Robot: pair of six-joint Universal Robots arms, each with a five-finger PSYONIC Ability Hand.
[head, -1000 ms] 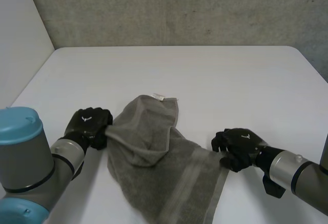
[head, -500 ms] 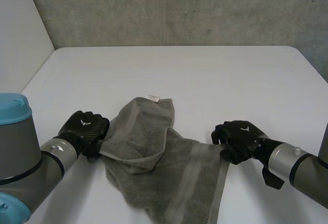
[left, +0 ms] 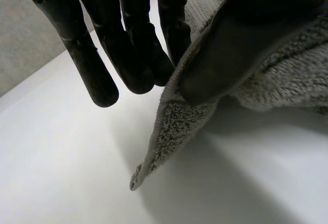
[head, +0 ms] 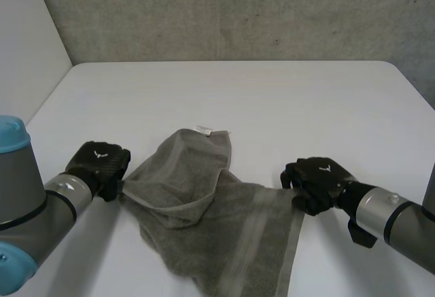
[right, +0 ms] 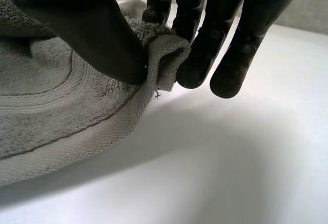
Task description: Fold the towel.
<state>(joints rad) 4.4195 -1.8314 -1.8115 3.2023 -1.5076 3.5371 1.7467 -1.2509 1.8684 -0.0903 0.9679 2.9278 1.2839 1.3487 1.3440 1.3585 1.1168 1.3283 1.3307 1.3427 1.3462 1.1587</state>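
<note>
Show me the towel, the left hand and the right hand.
towel (head: 224, 222), head view, its flat middle.
left hand (head: 100, 161), head view, back of the hand.
right hand (head: 319, 178), head view, back of the hand.

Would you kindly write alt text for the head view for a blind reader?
A rumpled grey terry towel lies on a white table, pinched at opposite edges by the black left hand and black right hand. A white label shows at its far edge.
</note>
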